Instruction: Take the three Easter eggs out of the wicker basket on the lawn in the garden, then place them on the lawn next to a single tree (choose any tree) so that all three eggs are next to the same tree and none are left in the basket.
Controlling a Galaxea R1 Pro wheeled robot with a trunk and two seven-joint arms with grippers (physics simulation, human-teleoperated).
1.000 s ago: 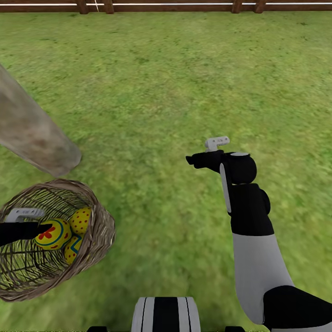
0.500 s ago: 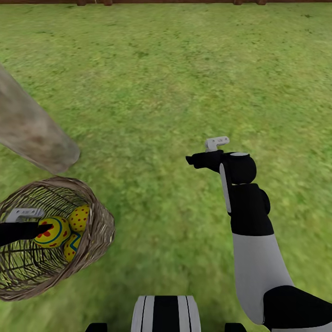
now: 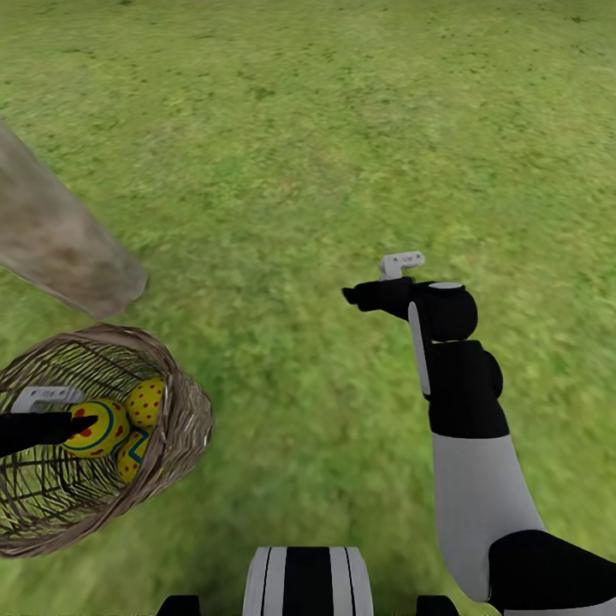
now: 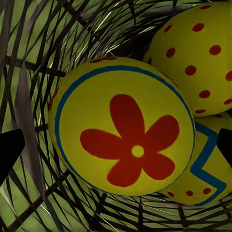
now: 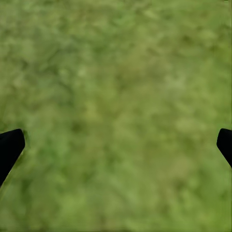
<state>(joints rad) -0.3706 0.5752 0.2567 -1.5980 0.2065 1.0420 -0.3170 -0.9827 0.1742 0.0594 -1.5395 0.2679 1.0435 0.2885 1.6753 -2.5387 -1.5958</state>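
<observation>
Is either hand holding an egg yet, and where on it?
No. The left hand is open around the flower egg inside the wicker basket; the right hand is open over grass.

Left arm: black forearm enters the head view at 9 o'clock, pointing toward 3 o'clock. Left gripper [image 3: 85, 421] at its tip; in the left wrist view its fingertips [image 4: 9, 150] sit at opposite frame edges, spread wide.

Right arm: rises from 5 o'clock, white upper link, black elbow and wrist, bending toward 9 o'clock. Right gripper [image 3: 351, 296] near centre; right wrist view shows the fingertips [image 5: 9, 147] wide apart, nothing between them.
</observation>
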